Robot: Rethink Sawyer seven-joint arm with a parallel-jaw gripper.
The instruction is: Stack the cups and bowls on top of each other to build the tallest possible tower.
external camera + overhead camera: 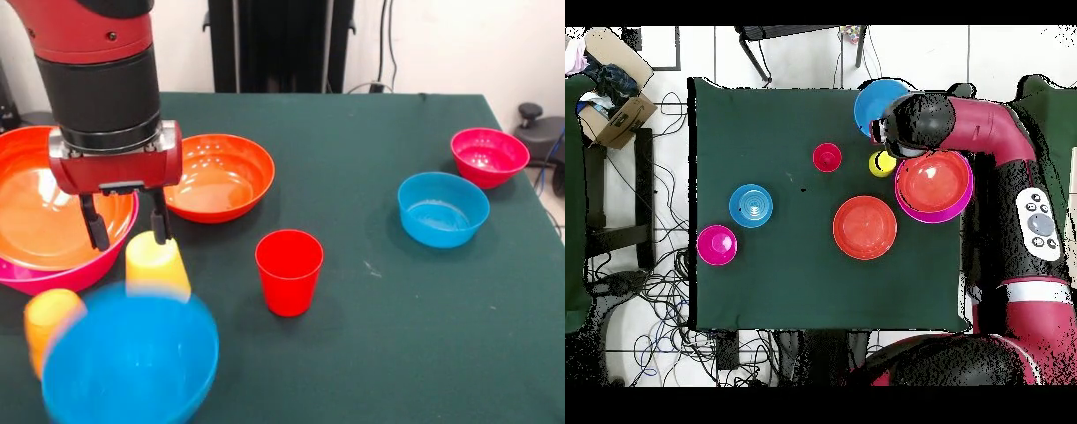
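The tool [124, 231] hangs with its two fingers spread apart and empty, above the rim of a large blue bowl, beside an upturned yellow cup [157, 263] on the green tabletop [371, 177]. Behind it, an orange bowl [40, 208] sits nested in a pink bowl [62, 274]; a second orange bowl [221, 175] lies beside them. The large blue bowl [132, 358], just let go, is dropping nearest the camera, with an orange cup [48, 322] at its side, both blurred. A red cup [289, 269] stands upright mid-table; a small blue bowl [442, 208] and a small magenta bowl [489, 155] lie well apart from the rest. No tower rises yet beyond the nested pair. Risk: the finger nearer the pink bowl may strike its rim on descent, and the smooth tapered cup may slip or tip against the crowded blue bowl.
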